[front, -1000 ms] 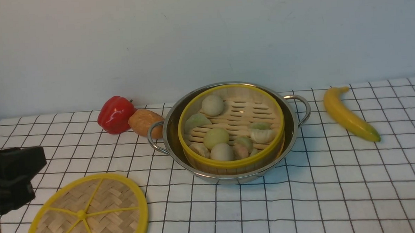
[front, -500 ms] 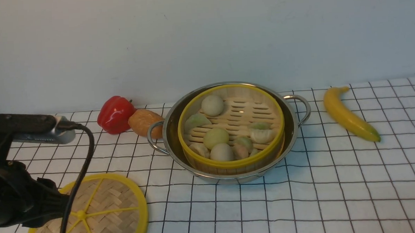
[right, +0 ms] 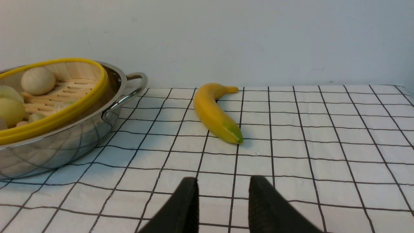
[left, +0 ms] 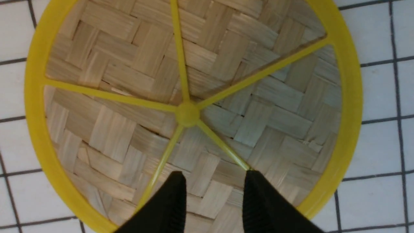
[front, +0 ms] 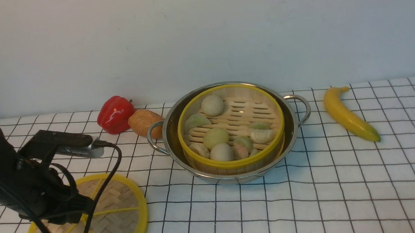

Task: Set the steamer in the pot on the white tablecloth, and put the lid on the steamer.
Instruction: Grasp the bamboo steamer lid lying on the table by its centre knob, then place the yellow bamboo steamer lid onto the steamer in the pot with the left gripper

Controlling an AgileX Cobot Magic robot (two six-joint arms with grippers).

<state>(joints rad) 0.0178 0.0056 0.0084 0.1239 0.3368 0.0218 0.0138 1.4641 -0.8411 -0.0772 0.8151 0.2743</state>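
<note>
Front and wrist views. We see the left arm point(front: 31, 180) at the near left corner of the white tablecloth point(front: 337, 195), bent forward and down over the lid point(front: 118, 201). Its wrist camera and cable ride on top, and its bulk hides the lid's far left part.

The lid point(left: 226, 81) lies flat on the cloth, woven face and yellow spokes upward. Being round, it has no long axis. Five spokes run from the rim to the centre knob point(left: 187, 114).

The left gripper point(left: 214, 174) looks straight down on the lid. Its jaws are parted with only weave between them, and they grip nothing. The knob lies just beyond the fingertips, in line with the gap. Two spokes run from it toward the two black fingers point(left: 171, 200), one to each. The tips do not touch the weave.

The right gripper point(right: 223, 179) hangs low over bare cloth, its jaws likewise apart and empty. The banana point(right: 215, 113) lies ahead of it.

The steamer point(front: 230, 163) sits upright inside the pot point(front: 231, 178) at mid-cloth, uncovered, with buns and dumplings point(front: 215, 137) on its slats. A red pepper point(front: 114, 113) and a bread roll point(front: 143, 121) lie just left of the pot.
</note>
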